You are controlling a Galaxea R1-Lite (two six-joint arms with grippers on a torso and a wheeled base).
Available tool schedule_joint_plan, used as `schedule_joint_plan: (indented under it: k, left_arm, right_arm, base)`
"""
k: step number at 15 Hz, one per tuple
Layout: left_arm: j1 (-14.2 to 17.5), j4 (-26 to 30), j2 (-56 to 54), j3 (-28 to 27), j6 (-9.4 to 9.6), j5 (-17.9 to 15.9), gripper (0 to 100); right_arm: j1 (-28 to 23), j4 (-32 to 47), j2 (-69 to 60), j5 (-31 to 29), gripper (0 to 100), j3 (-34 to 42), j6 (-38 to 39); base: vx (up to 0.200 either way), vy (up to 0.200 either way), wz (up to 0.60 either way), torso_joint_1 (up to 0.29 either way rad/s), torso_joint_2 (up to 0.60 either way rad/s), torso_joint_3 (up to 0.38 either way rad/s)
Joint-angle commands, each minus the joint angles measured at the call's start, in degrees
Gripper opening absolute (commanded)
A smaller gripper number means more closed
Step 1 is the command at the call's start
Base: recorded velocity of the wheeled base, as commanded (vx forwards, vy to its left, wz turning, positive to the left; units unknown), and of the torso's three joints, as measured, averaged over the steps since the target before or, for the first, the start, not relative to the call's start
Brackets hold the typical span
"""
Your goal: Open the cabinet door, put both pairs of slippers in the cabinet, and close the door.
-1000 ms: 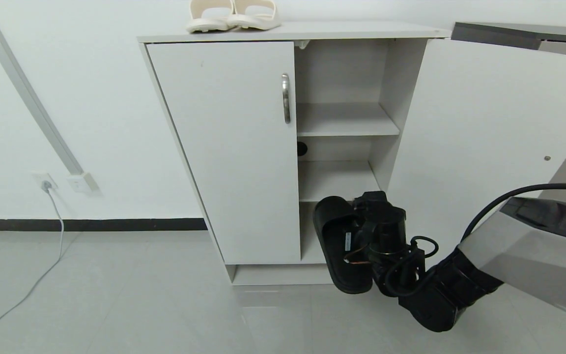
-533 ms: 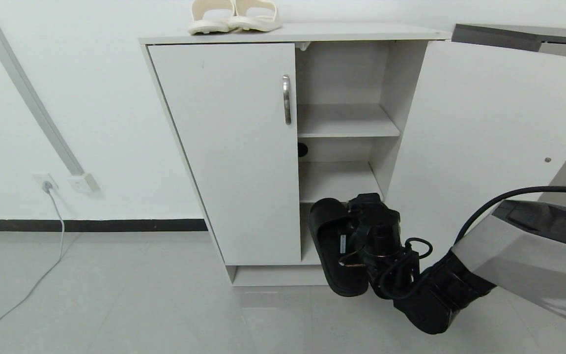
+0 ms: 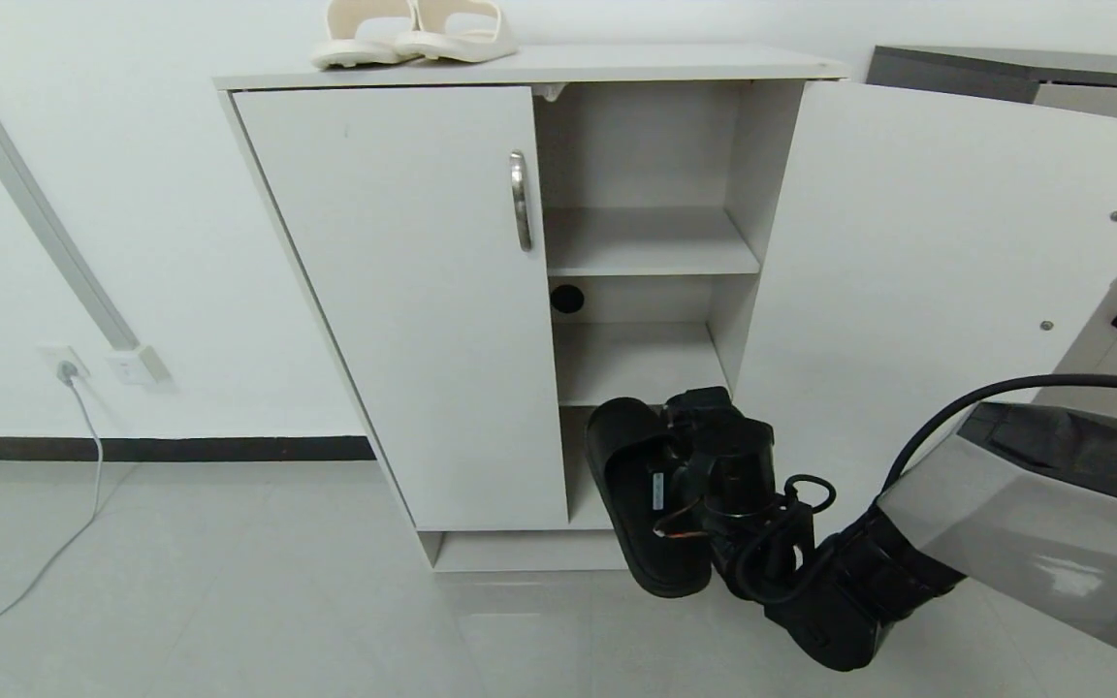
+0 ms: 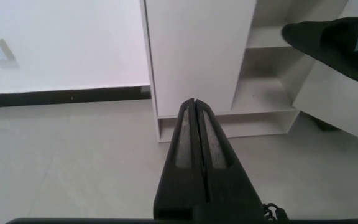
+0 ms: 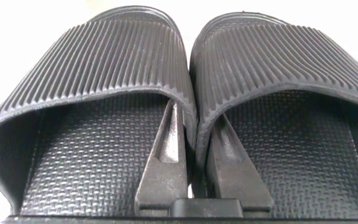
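- head view: a white cabinet (image 3: 539,66) stands against a wall. its left door (image 3: 403,291), with a metal handle (image 3: 520,201), is closed. its right door (image 3: 927,281) is swung wide open, showing two bare shelves (image 3: 646,242) and a lowest compartment.
- a pair of cream slippers (image 3: 413,29) lies side by side on the cabinet top, above the closed door.
- the right hand (image 3: 685,460) holds a pair of black slippers (image 3: 631,504) on edge, just in front of the lowest compartment and raised off the grey floor (image 3: 229,620).
- a wall socket (image 3: 62,366) with a grey cable (image 3: 54,553) sits low on the wall, well to the cabinet's left.
- left wrist view: the left hand (image 4: 194,118) hangs over the floor, its two fingers pressed together with nothing between them. it is well apart from the cabinet. the black slippers (image 4: 337,40) show farther off by the open side.
- right wrist view: the right hand (image 5: 194,162) is clamped on the black slippers (image 5: 104,68). one finger (image 5: 166,155) sits inside each ribbed strap, pinching the two inner edges together.
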Motion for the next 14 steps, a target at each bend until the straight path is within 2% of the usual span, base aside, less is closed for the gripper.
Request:
schedule_joint_plan:
  k: [1,8,14]
  left_arm:
    - [0.0,0.0,0.2,0.0,-0.05,0.0,0]
    - [0.0,0.0,0.2,0.0,0.04,0.0,0]
    - [0.0,0.0,0.2,0.0,0.04,0.0,0]
  right_arm:
    - [0.4,0.2,0.3,0.1,0,-0.8,0.0]
    - [0.7,0.2,3.1,-0.1,0,-3.7,-0.4]
    - [0.8,1.6,4.7,-0.1,0,-7.0,-0.9]
  base:
    - [0.000,0.000,0.00,0.000,0.00,0.000]
    - [0.000,0.000,0.00,0.000,0.00,0.000]
    - [0.000,0.000,0.00,0.002,0.00,-0.171]
